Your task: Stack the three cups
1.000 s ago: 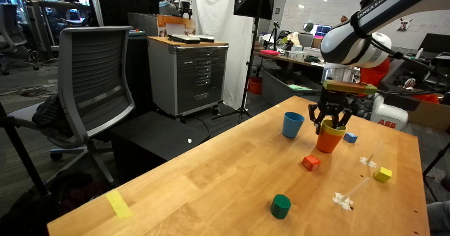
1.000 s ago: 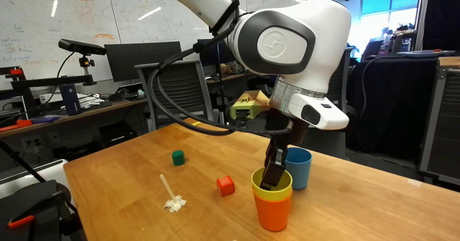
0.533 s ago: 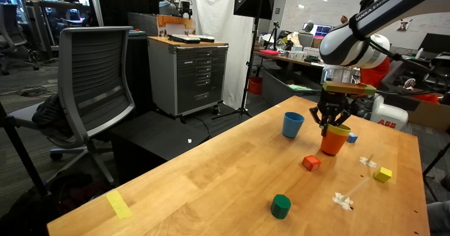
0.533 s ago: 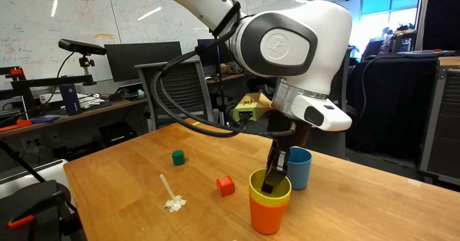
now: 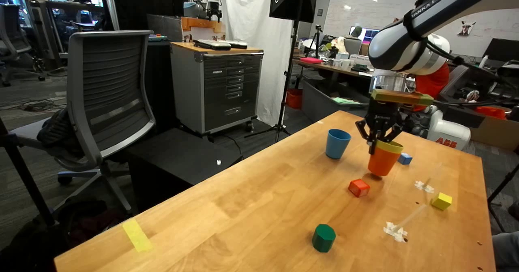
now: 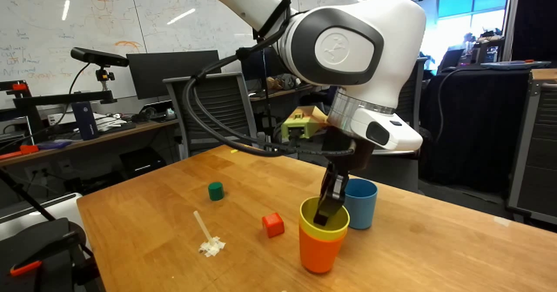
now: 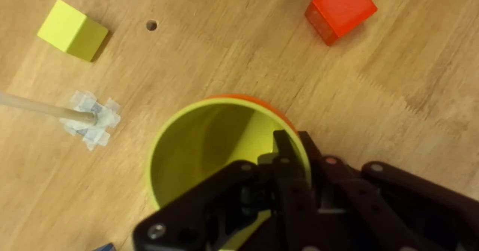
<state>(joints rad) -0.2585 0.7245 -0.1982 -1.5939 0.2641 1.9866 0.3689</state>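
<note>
Inside orange cup [image 6: 321, 250]: yellow cup [image 7: 220, 138]; end effector [image 7: 295, 135] clamping.

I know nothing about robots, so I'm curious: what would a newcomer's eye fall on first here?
Probably the big white robot arm, arching above the wooden table in both exterior views. Next comes its black gripper, pinching the rim of the yellow cup, which sits nested inside the orange-red cup. The blue cup stands apart on the table.

Wooden table [image 5: 227, 207] in an exterior view: blue cup [image 5: 337, 144], red cube [image 5: 359, 187], green block [image 5: 324, 238], all parked right of centre.
</note>
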